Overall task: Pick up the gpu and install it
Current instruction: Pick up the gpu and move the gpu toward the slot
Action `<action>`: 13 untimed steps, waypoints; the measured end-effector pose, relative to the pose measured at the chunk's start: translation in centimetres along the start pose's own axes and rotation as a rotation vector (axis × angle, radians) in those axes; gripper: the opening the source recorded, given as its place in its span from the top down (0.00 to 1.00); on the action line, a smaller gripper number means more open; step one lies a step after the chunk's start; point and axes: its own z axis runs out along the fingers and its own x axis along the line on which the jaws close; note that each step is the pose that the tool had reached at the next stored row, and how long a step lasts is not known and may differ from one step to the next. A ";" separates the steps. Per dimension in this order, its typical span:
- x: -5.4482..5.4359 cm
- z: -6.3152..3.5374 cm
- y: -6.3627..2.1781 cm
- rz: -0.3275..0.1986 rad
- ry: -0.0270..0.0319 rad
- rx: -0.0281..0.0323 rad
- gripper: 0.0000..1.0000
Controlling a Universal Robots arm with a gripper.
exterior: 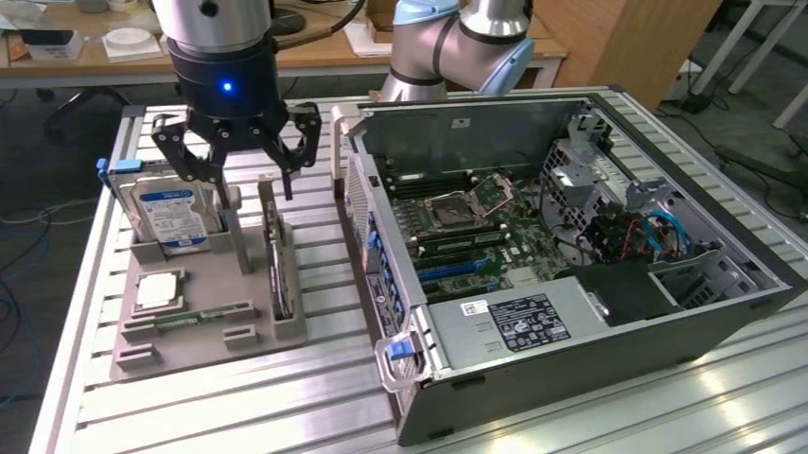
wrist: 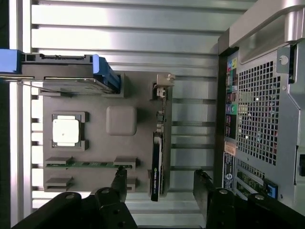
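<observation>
The gpu (exterior: 278, 270) stands on its long edge in a slot of the grey parts holder (exterior: 234, 284), a thin dark card with its silver bracket end toward the back. In the wrist view the gpu (wrist: 156, 164) is a narrow dark strip with the bracket (wrist: 162, 88) at its far end. My gripper (exterior: 249, 184) hangs open above the back part of the holder, clear of the card. Its black fingertips (wrist: 120, 177) straddle the card's near end, and the gripper (wrist: 161, 179) holds nothing.
A hard drive (exterior: 170, 213) with a blue-white label stands upright in the holder beside the gripper. A CPU (exterior: 158, 288) and a green memory stick (exterior: 189, 317) lie in the holder. The open computer case (exterior: 707, 312) with its motherboard (exterior: 486, 222) sits at the exterior view's right.
</observation>
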 end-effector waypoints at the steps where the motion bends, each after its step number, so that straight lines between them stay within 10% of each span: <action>1: 0.0 0.04 0.00 0.000 0.0000 0.0001 0.33; 13: 0.0 0.40 -0.01 -0.001 0.0021 0.0001 0.33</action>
